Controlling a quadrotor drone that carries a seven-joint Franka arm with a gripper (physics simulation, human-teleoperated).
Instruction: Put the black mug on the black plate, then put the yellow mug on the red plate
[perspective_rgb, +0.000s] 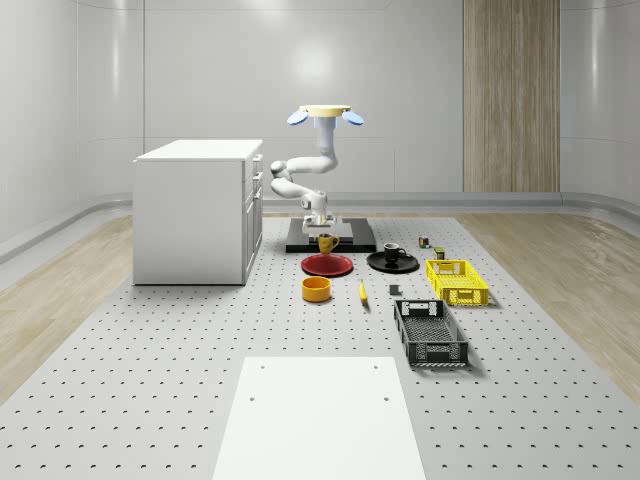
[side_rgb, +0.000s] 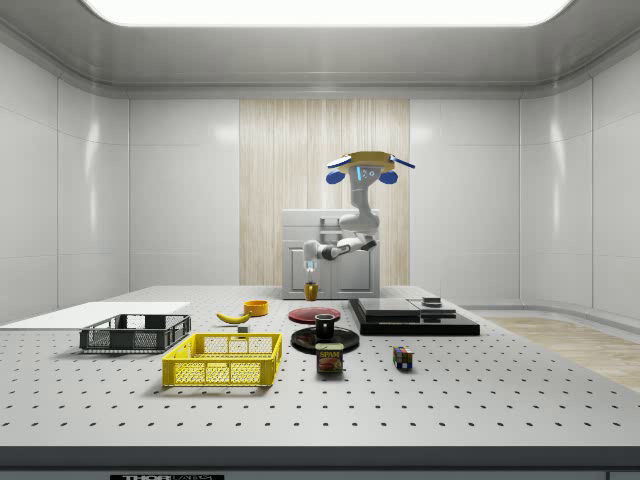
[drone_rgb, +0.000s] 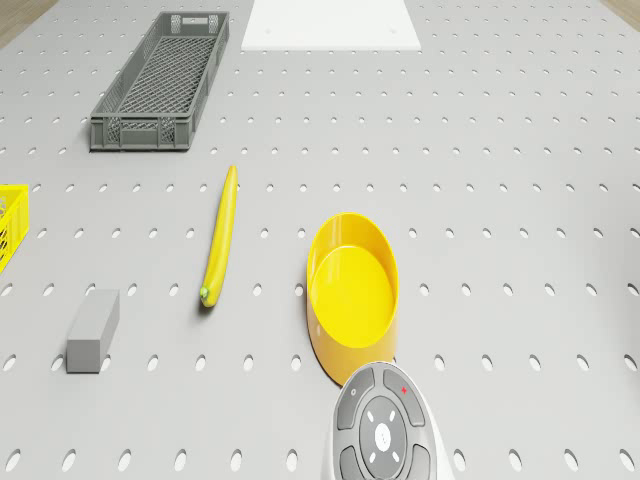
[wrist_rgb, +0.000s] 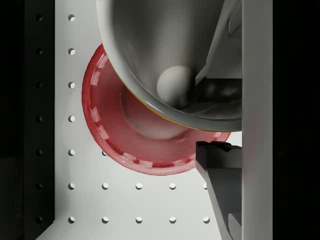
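Drone: you have the yellow-bodied quadrotor drone (perspective_rgb: 325, 112) hovering above the far side of the grey perforated bench (perspective_rgb: 150, 400), over the flat black slab (perspective_rgb: 360, 232), with the white arm reaching down toward the plates.
Jaws: the gripper (perspective_rgb: 322, 232) has its jaws clamped on the rim of the glossy yellow mug (perspective_rgb: 327, 243), which hangs in the air, not resting on anything.
Yellow mug position: it is above the far edge of the round red plate (perspective_rgb: 327, 265); in the wrist view the red plate (wrist_rgb: 131, 145) lies only partly under the mug (wrist_rgb: 165, 60).
Black mug: the small black mug (perspective_rgb: 391, 251) already stands on the round black plate (perspective_rgb: 393, 263).
Risk 1: I judge that if you release now, the mug lands on the plate's rim or beside it and may tip, because it is not yet centred.
Risk 2: the grip is on one wall only, so the mug may swing or slip if the drone sways.
Risk 3: a fast descent can push the light plate away.
Writing: the small can (side_rgb: 330, 359) beside the yellow mesh crate (side_rgb: 224, 360) has a label, but I cannot read it with certainty.
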